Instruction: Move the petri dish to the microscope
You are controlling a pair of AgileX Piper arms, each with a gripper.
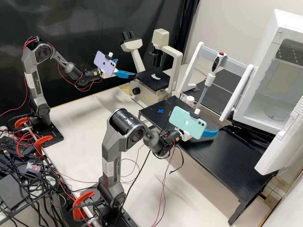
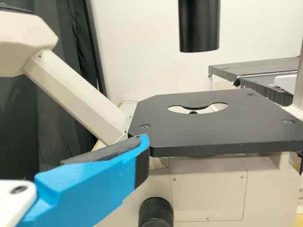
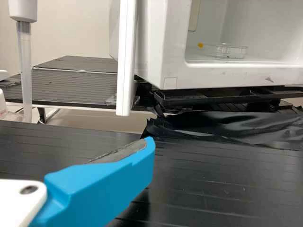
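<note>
The clear, shallow, round plastic petri dish [image 3: 229, 51] sits flat on the floor of the white box-like chamber [image 3: 165, 71], set back behind the front lip and well away from the opening's corner nearest the upright pipette [image 1: 210, 75]. It looks light and stiff, and its smooth wall would likely be slick and rather brittle. Best taken low across opposite sides of the rim, with a gentle, even squeeze. A high pinch could tip it, and if there is a loose lid, which I cannot make out, that might lift or slide off. Whether it holds liquid I cannot tell either, so it should travel level.

The right hand [image 1: 208, 133] stands open above the black ridged tabletop [image 1: 221, 160], its grey pad bare and nothing in its grip. It looks the better placed to fetch the dish, and would need to clear the chamber's lip going in and out.

The left hand [image 1: 127, 73], also open and holding nothing, is near a corner of the flat black microscope stage [image 2: 213, 130]. The dish should be set down level there, over the round cut-out, with its rim kept clear of the black cylinder above [image 2: 200, 28].
</note>
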